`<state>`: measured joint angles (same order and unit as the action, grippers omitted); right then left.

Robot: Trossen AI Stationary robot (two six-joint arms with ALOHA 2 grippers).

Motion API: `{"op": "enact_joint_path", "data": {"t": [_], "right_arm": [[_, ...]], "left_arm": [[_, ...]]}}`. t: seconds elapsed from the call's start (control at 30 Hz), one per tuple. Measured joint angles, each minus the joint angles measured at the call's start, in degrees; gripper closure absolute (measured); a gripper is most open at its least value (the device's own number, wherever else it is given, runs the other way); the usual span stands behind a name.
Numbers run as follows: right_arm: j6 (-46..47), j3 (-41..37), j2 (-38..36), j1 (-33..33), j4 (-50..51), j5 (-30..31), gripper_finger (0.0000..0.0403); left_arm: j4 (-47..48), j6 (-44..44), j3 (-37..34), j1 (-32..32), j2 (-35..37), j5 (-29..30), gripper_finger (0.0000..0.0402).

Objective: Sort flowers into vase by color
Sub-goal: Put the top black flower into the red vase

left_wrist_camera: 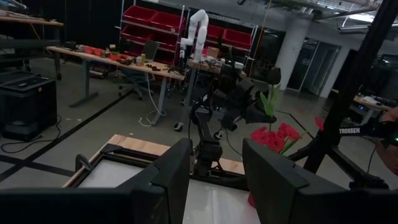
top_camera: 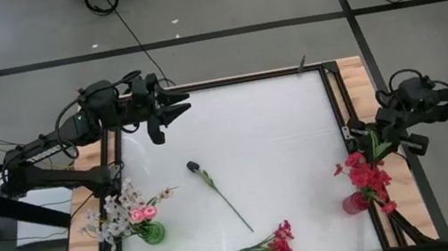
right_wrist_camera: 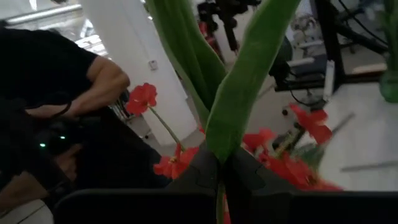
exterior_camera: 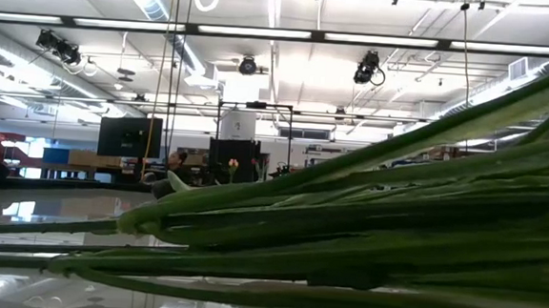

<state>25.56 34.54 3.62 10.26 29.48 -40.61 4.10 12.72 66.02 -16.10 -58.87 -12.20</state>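
From above, we see two vases already stocked: a green vase [top_camera: 153, 234] at the bench's [top_camera: 280, 135] left edge with white and pink flowers [top_camera: 123, 214], and a pink vase [top_camera: 354, 203] at the right edge with red flowers [top_camera: 367, 177]. Left on the bench are a dark-bud stem [top_camera: 216, 191] and a red spray [top_camera: 266, 250]. The left pincer [top_camera: 169, 110] hovers spread and empty near the far left corner; the right pincer [top_camera: 378, 144] sits above the red bunch. The low view shows only green stalks [exterior_camera: 366, 226] lying close. The right wrist view shows that pincer [right_wrist_camera: 222, 171] pressed onto a leafy green stem [right_wrist_camera: 239, 93]; we judge it nearly placed.
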Motion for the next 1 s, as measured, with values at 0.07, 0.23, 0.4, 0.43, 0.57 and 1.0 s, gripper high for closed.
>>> {"op": "enact_joint_path", "data": {"t": [0.07,0.23,0.4,0.43,0.57,1.0], "right_arm": [[1.4,-0.8,0.0,0.0,-2.8,-0.6,0.0387],[1.9,-1.2,0.0,0.0,-5.4,-1.3,0.0387],[-0.8,-1.3,0.0,0.0,-3.2,-1.5,0.0387],[-1.7,-1.3,0.0,0.0,-2.8,-1.5,0.0387],[-3.7,-2.0,0.0,0.0,-3.1,-2.2,0.0387],[-14.8,-5.0,0.0,0.1,-2.1,-8.7,0.0387]], "left_arm": [[0.0,0.0,0.0,0.0,0.0,0.0,0.0248],[0.0,0.0,0.0,0.0,0.0,0.0,0.0248],[0.0,0.0,0.0,0.0,0.0,0.0,0.0248],[0.0,0.0,0.0,0.0,0.0,0.0,0.0248],[0.0,0.0,0.0,0.0,0.0,0.0,0.0248],[0.0,0.0,0.0,0.0,0.0,0.0,0.0248]]}}
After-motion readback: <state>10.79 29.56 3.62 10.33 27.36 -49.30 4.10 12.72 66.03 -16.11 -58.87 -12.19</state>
